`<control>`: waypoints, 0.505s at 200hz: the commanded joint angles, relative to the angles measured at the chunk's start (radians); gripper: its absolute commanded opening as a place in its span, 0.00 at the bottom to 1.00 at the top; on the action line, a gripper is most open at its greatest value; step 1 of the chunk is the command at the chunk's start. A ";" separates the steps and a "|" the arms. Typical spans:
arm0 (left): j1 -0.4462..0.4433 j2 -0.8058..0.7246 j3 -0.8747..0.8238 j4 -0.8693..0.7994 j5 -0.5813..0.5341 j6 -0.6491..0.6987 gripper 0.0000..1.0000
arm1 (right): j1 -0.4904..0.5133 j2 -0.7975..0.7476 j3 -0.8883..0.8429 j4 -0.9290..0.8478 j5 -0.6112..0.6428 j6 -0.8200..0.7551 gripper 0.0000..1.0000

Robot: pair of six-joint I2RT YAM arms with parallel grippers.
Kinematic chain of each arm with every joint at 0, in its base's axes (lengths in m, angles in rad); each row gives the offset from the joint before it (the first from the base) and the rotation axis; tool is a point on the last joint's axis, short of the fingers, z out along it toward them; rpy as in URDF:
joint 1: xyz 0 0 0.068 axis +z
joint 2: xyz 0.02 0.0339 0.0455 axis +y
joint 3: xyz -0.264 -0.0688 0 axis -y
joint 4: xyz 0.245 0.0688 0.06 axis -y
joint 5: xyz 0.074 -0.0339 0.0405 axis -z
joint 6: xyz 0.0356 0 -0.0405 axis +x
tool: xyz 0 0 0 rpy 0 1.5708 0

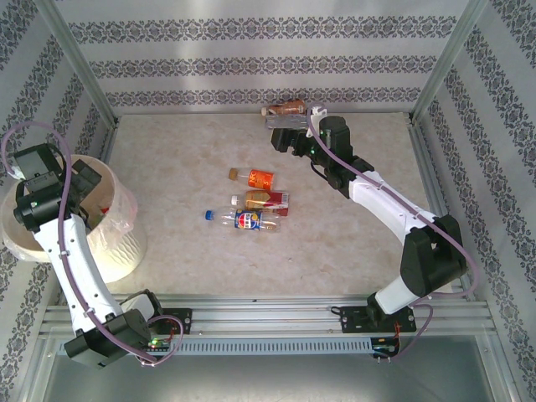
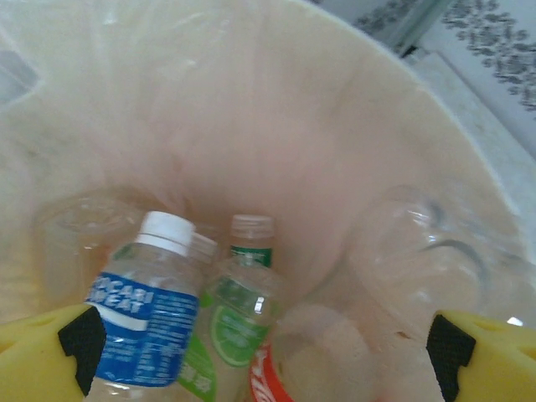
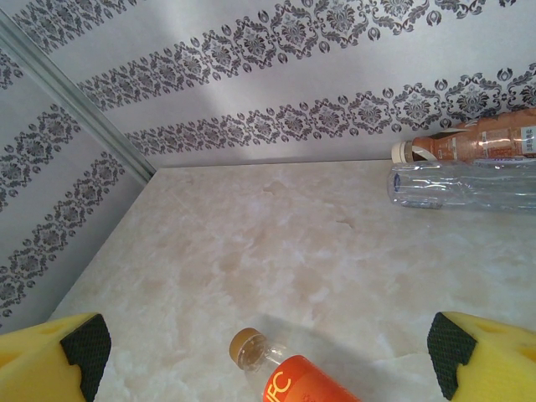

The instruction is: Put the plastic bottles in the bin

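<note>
Nearest, on the left of the marbled surface, stands the bin, a broad cream tub with a ribbed wall. The left gripper hangs over its mouth with its fingers spread and nothing between them. Below it in the bin lie a Pocari bottle with a blue label and white cap, a green-labelled bottle, and some clear crumpled ones.

Mid-surface, three more of the plastic bottles lie on their sides close together: a blue-capped bottle, a red-labelled bottle and, farthest, an orange bottle.

The right gripper is open and empty. The orange bottle lies just on its near side, long axis across the surface and brown cap to the left (the wrist view puts that cap low between the fingers).

Beyond, a brown bottle and a clear bottle rest side by side along the back wall, the brown one's cap to the left.

The right arm looks nearer to every loose bottle. Their thin, round plastic will probably yield or roll under the pads.
</note>
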 commanded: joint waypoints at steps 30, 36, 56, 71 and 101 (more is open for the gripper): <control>0.004 -0.041 0.013 0.068 0.149 -0.109 1.00 | 0.010 -0.003 0.007 -0.004 0.010 0.001 0.98; 0.004 -0.048 0.010 0.073 0.158 -0.123 1.00 | 0.009 -0.003 0.005 -0.003 0.008 0.004 0.98; 0.002 -0.083 -0.013 0.127 0.270 -0.171 1.00 | 0.011 -0.002 -0.001 -0.001 0.008 0.006 0.98; -0.002 -0.106 -0.023 0.166 0.326 -0.212 1.00 | 0.011 -0.004 -0.006 -0.001 0.007 0.007 0.98; -0.016 -0.148 -0.041 0.252 0.406 -0.274 1.00 | 0.009 -0.003 -0.013 -0.006 -0.001 0.013 0.98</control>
